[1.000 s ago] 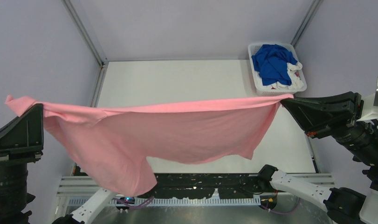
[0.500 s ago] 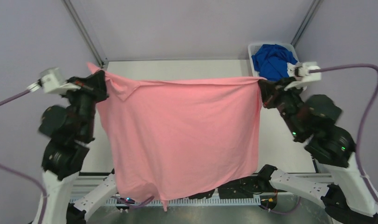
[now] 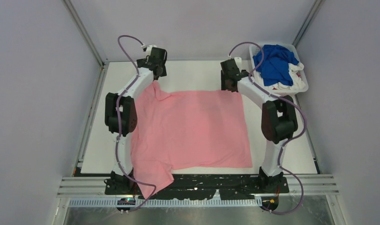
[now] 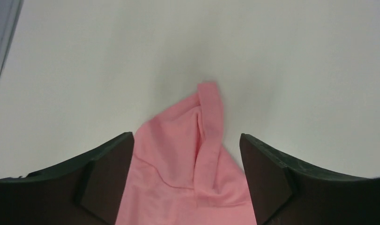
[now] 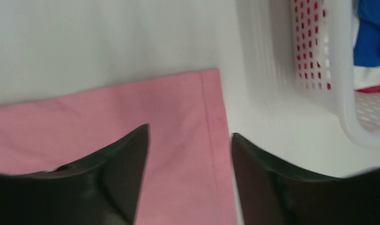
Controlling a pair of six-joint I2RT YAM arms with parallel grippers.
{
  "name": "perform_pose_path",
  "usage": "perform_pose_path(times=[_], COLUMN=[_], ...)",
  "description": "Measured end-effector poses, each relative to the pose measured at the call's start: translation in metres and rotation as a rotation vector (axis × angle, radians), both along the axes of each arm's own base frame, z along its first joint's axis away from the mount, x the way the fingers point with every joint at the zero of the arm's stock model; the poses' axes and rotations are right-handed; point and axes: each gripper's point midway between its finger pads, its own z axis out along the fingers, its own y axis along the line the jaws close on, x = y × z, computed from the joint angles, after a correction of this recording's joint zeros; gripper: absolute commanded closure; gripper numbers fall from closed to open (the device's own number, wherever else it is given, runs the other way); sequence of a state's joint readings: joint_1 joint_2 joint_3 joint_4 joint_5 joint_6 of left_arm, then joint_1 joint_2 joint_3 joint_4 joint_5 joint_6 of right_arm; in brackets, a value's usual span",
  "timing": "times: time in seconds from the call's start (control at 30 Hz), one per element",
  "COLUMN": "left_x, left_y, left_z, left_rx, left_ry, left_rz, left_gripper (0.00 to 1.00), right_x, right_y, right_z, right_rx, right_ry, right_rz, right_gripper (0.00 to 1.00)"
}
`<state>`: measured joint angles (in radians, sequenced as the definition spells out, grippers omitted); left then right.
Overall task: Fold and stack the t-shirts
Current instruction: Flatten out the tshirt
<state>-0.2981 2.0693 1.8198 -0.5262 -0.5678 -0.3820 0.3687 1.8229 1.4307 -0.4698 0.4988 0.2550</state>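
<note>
A light pink t-shirt [image 3: 190, 129] lies spread flat on the white table, one sleeve hanging over the front rail. My left gripper [image 3: 154, 70] hovers open over the shirt's far left corner [image 4: 197, 140], which lies rumpled between the fingers. Over the far right corner [image 5: 197, 122] my right gripper [image 3: 230, 80] stands open too, the flat hemmed cloth lying loose between its fingers. A royal blue t-shirt [image 3: 273, 62] and white ones [image 3: 291, 84] are heaped in the basket.
The white slatted basket [image 3: 301, 86] sits at the table's far right corner, close beside my right gripper [image 5: 328, 89]. Bare table [image 3: 192, 75] stretches beyond the shirt and along its left side. Metal frame posts stand at both far corners.
Both arms swung the held-up pink shirt forward and down, laying it flat on the table. Both grippers have opened and let go of its corners.
</note>
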Motion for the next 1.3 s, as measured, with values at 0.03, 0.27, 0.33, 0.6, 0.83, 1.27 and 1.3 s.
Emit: perform_pose_path(times=[0.03,0.27,0.33,0.6,0.83,1.27,1.3], left_x=[0.007,0.009,-0.004,-0.059,-0.063,-0.062,-0.062], left_y=[-0.001,-0.007,-0.011,-0.036,-0.046,-0.056,-0.057], left_z=[-0.007,0.007,0.011,-0.02,-0.061,-0.101,-0.101], left_rx=[0.0,-0.065,-0.112,-0.387,-0.608,-0.764,-0.769], left_ry=[0.017,0.015,0.02,0.102,0.188,0.277,0.279], left_rz=[-0.004,-0.03,-0.047,-0.098,-0.052,0.011,0.016], left_gripper=[0.01,0.0,0.0,0.0,0.18,0.32,0.32], right_x=[0.014,0.05,0.038,-0.046,-0.074,-0.072,-0.072], right_y=[0.001,0.001,0.004,0.027,0.041,0.055,0.055], right_z=[-0.009,0.0,0.004,-0.025,-0.054,-0.052,-0.053], right_rx=[0.004,0.061,0.097,0.308,0.396,0.45,0.45], right_ry=[0.014,-0.023,-0.031,0.041,0.122,0.114,0.116], right_rz=[-0.004,-0.005,0.012,0.149,0.211,0.262,0.262], right_gripper=[0.04,0.04,0.05,0.05,0.05,0.05,0.05])
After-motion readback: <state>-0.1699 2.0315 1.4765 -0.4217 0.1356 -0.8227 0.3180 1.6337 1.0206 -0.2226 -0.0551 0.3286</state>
